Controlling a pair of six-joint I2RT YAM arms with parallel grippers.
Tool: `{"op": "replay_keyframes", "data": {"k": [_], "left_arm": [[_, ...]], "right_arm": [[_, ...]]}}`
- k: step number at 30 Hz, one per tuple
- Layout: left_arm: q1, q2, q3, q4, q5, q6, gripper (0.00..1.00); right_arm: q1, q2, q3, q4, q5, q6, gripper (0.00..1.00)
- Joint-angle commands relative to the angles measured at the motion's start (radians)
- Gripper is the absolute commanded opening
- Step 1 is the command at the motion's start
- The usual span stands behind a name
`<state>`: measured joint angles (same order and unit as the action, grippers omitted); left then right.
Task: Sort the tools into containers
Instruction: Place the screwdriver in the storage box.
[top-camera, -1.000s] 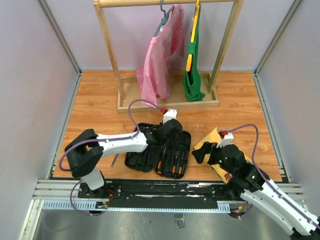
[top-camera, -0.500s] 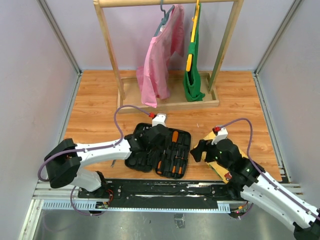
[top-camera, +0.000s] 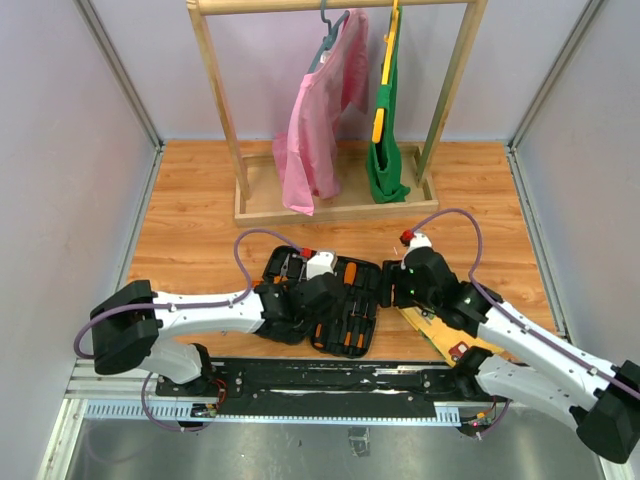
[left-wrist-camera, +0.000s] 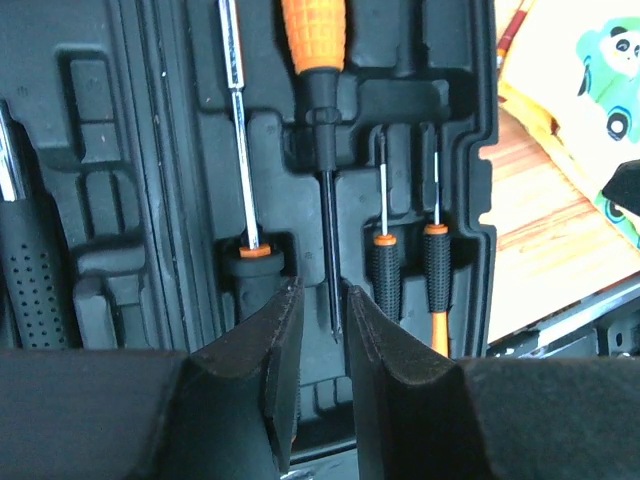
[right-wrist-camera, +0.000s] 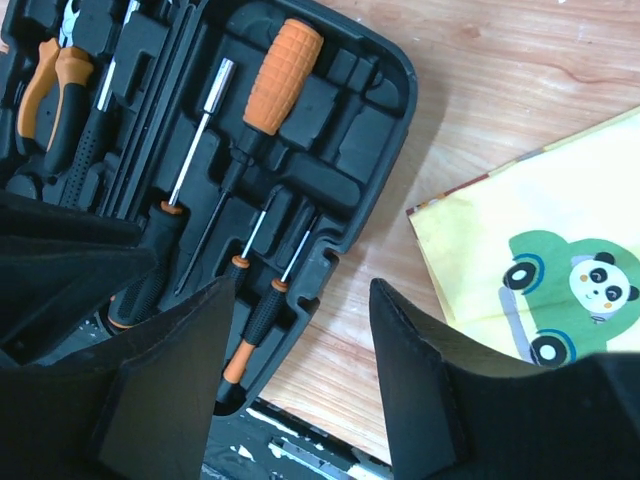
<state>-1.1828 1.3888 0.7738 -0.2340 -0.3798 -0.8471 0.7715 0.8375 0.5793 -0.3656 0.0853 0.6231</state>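
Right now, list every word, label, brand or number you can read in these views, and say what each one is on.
No readable text in any view.
On the yellow cloth: only cartoon pictures, such as a panda in a green car; no lettering shows.
On the tool case: no brand or label can be made out on the moulded plastic.
On the orange screwdriver handle: no marking visible.

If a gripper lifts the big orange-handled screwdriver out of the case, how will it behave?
The screwdriver is probably stiff: straight metal shaft. Its ribbed handle should not slip easily. Its round shape may roll on the table once outside the moulded slot of the case.
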Motion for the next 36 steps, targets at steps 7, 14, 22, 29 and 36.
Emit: {"op": "replay_keyframes", "data": {"k": [7, 14, 22, 29, 36], "left_arm": [[-0.031, -0.018, -0.044, 0.023, -0.041, -0.072, 0.28], [-0.031, -0.068, -0.100, 0.049, -0.069, -0.105, 0.28], [-0.031, -0.087, -0.107, 0.056, -0.079, -0.096, 0.27], [-0.031, -0.066, -0.098, 0.072, -0.074, -0.080, 0.27], [-0.031, -0.053, -0.091, 0.084, -0.065, -0.068, 0.27]], "right_arm": [[-0.032, 0.274, 0.204, -0.010, -0.094, -0.027, 0.51], [-0.037, 0.557, 0.399, -0.056, -0.058, -0.021, 0.52], [-0.038, 0.777, 0.537, -0.075, -0.061, -0.005, 0.40], [-0.035, 0.872, 0.576, -0.107, -0.024, 0.005, 0.37], [-0.036, 0.902, 0.580, -0.113, 0.001, 0.004, 0.32]]}}
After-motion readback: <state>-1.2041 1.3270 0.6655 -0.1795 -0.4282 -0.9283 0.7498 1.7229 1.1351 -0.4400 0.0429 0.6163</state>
